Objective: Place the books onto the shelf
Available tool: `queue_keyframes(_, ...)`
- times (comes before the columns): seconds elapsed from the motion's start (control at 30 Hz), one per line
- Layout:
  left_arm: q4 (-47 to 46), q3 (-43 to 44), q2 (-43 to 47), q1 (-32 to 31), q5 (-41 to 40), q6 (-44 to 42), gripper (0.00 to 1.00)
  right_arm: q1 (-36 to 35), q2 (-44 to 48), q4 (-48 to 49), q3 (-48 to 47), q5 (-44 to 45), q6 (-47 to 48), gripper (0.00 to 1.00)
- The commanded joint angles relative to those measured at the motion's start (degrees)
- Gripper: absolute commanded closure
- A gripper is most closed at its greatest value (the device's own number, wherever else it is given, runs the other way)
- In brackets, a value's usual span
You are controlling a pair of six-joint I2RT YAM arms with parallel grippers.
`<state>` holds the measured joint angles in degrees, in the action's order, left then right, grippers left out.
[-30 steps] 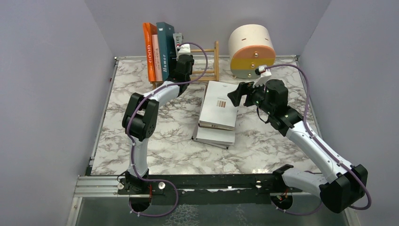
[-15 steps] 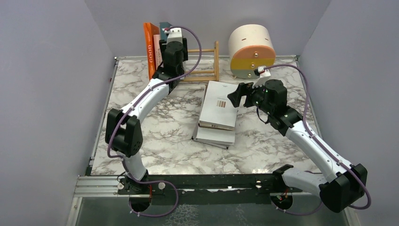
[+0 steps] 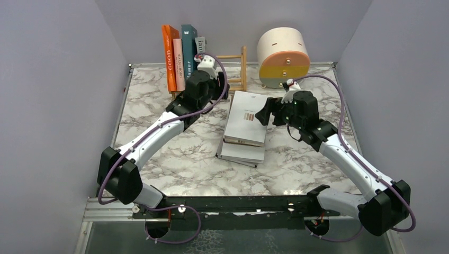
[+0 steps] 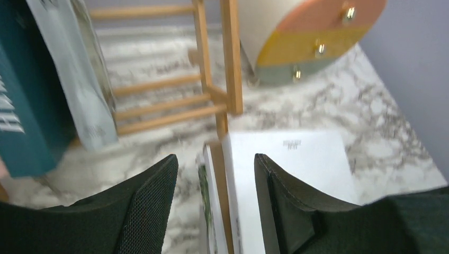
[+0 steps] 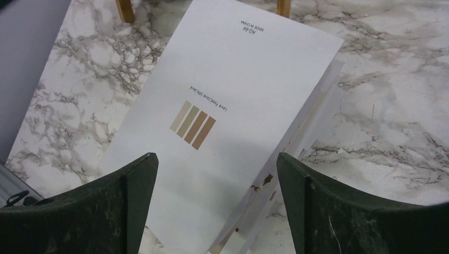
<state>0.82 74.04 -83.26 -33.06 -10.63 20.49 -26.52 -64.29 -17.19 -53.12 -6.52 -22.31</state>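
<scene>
Top external, stack: white books (image 3: 244,135) lie flat in the middle of the worktop (image 3: 174,153) (not yet shelved).
Right gripper (image 5: 216,159): released, has dipped over the top cover.
Left gripper (image 4: 214,159): released, empty, swung back from the shelf (image 4: 164,117).
Far edge: four books (image 3: 188,50) stand shelved.

Left arm: withdrawn from the shelf (image 3: 243,66) at the table's (image 3: 296,164) far edge. The left claw (image 4: 215,161), up against the standing books (image 3: 170,58) a second ago and raised in front of them half a second ago, now hangs with jaws apart over the far-left edge of the stack of white books (image 3: 246,124). The left elbow (image 3: 119,177) has swung back to the near-left corner. The grey book (image 3: 201,43), hidden by the arm half a second ago, shows again. Right arm: the right claw (image 5: 217,159), jaws apart, has edged slightly farther over the stack.
</scene>
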Motion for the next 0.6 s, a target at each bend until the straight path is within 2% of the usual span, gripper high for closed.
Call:
queue_keyframes(0.0, 2.5, -6.1, 1.7, -1.2, 8.0, 5.3, 0.52, -0.1, 0.8, -1.2, 2.4, -4.0, -1.8, 0.19)
queue_keyframes(0.2, 1.0, -10.9, 1.2, -1.9, 10.5, 7.2, 0.52, -0.2, -0.3, -1.6, 4.2, -6.8, -2.5, 0.20)
queue_keyframes(0.57, -1.6, -13.2, -0.5, -2.0, 17.9, 9.2, 0.50, -0.2, -1.3, 1.1, 5.3, -10.4, -2.1, 0.25)
